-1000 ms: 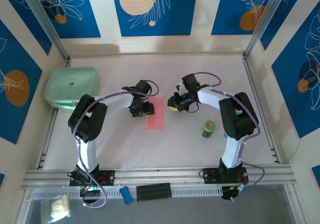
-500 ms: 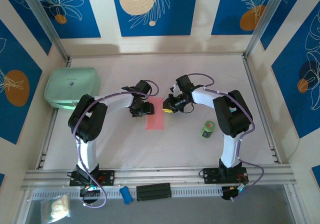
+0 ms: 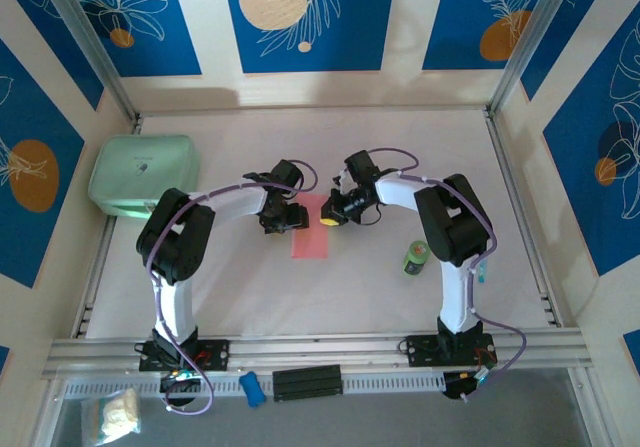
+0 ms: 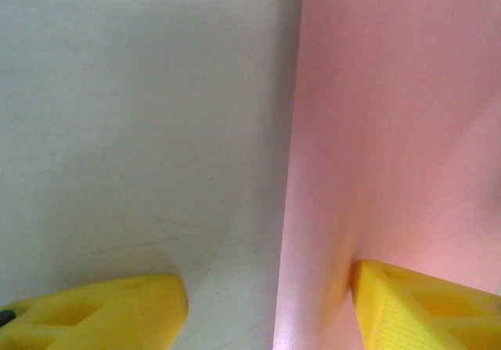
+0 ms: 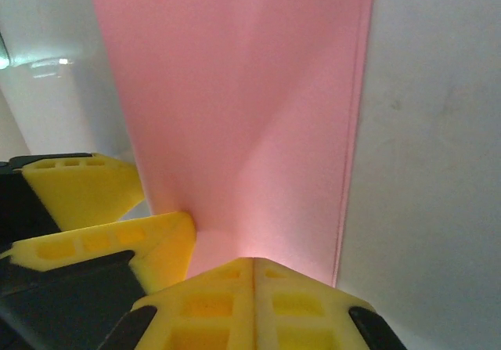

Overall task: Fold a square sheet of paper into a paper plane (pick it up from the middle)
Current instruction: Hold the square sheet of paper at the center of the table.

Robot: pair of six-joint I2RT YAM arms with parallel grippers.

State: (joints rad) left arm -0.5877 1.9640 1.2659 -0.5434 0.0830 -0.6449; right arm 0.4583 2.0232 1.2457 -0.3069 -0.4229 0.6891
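The square sheet of paper [image 3: 310,229] lies on the white table as a narrow pink rectangle, folded over. My left gripper [image 3: 284,216] is open at its left edge. In the left wrist view that gripper [image 4: 266,311] has one yellow finger on the bare table and the other on the pink paper [image 4: 391,131]. My right gripper [image 3: 333,216] is at the sheet's right side. Seen from the right wrist, the right gripper [image 5: 254,262] is shut, with its joined tips pressed on the paper [image 5: 235,92]. The left gripper's fingers [image 5: 160,244] sit just beside it.
A mint-green rounded case [image 3: 143,174] stands at the far left. A small green can [image 3: 416,258] sits right of the paper, near the right arm. A blue object [image 3: 253,388] and a black block [image 3: 308,381] lie on the front rail.
My right gripper has moved left onto the paper's right side and closed its jaws. The left arm and the paper have not moved.
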